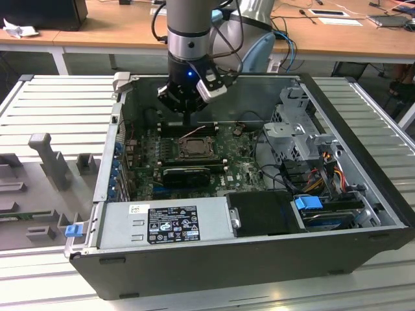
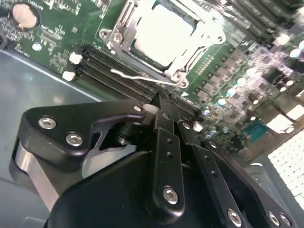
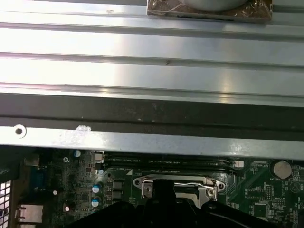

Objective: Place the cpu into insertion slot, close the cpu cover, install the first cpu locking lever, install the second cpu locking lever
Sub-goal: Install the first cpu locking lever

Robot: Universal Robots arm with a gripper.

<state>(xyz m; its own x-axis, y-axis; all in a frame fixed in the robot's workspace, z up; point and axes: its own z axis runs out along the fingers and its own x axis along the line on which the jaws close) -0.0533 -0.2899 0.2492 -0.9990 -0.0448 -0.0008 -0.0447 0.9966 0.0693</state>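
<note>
In the exterior view the gripper (image 1: 187,120) hangs inside the open computer case (image 1: 363,188), its tip just at 12 o'clock of the insertion slot (image 1: 194,146) on the green circuit board (image 1: 243,170). In the second wrist view the fingers (image 2: 164,137) stand pressed together, holding nothing. Past them the cpu (image 2: 164,33) lies in the socket with the cpu cover (image 2: 197,40) down around it, and a thin wire locking lever (image 2: 142,76) stands loose beside the memory slots (image 2: 111,71). The cpu's face is washed out by glare.
</note>
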